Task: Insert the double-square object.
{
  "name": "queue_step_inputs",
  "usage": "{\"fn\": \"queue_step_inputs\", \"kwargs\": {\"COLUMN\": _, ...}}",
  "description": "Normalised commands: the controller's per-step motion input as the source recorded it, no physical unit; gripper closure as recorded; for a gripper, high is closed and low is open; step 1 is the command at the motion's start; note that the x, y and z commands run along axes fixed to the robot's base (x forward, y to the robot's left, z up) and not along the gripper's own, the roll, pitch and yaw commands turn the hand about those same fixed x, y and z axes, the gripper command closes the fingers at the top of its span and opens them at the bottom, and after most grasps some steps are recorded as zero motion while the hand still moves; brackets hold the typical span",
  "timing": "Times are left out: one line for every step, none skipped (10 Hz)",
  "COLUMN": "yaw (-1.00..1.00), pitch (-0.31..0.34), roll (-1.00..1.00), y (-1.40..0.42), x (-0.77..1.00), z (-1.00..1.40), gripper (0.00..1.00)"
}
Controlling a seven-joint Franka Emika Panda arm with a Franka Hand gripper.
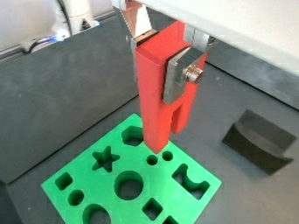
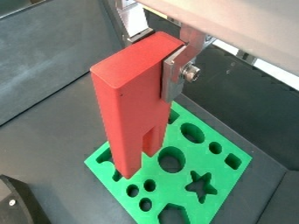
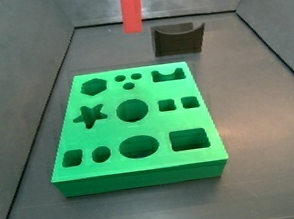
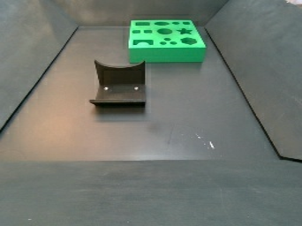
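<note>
My gripper is shut on the double-square object, a bright red bar held upright with its two legs pointing down. The silver fingers clamp its solid upper end in both wrist views. The bar hangs above the green board with several shaped holes and does not touch it. In a side view only the bar shows, high above the floor behind the board's far edge. The pair of square holes lies on the board's right half. The gripper is out of the frame in the view showing the board far back.
A dark grey block with a curved notch stands on the floor beyond the board, also in a side view and both wrist views. Sloping dark walls enclose the floor.
</note>
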Motion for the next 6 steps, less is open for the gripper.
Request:
{"fn": "queue_step_inputs", "kwargs": {"yaw": -0.78, "pitch": -0.089, "roll": -0.17, "y": -0.07, "x": 0.08, "z": -0.19, "gripper": 1.0}}
{"fn": "queue_step_inputs", "kwargs": {"yaw": -0.77, "pitch": -0.083, "roll": -0.16, "y": -0.08, "x": 0.09, "z": -0.23, "gripper": 1.0}}
{"fn": "queue_step_inputs", "kwargs": {"yaw": -0.8, "pitch": -0.091, "roll": -0.17, "y": -0.07, "x": 0.05, "z": -0.18, "gripper": 1.0}}
{"fn": "queue_step_inputs", "kwargs": {"yaw": -0.81, "pitch": -0.071, "roll": -0.16, "y": -0.08, "x": 0.04, "z": -0.19, "gripper": 1.0}}
{"fn": "queue_step_inputs", "kwargs": {"yaw": -0.83, "pitch": -0.066, "roll": -0.16, "y": -0.08, "x": 0.02, "z": -0.17, "gripper": 1.0}}
{"fn": "queue_step_inputs", "kwargs": {"yaw": -0.84, "pitch": -0.06, "roll": -0.16, "y": -0.08, "x": 0.01, "z": -0.17, "gripper": 1.0}}
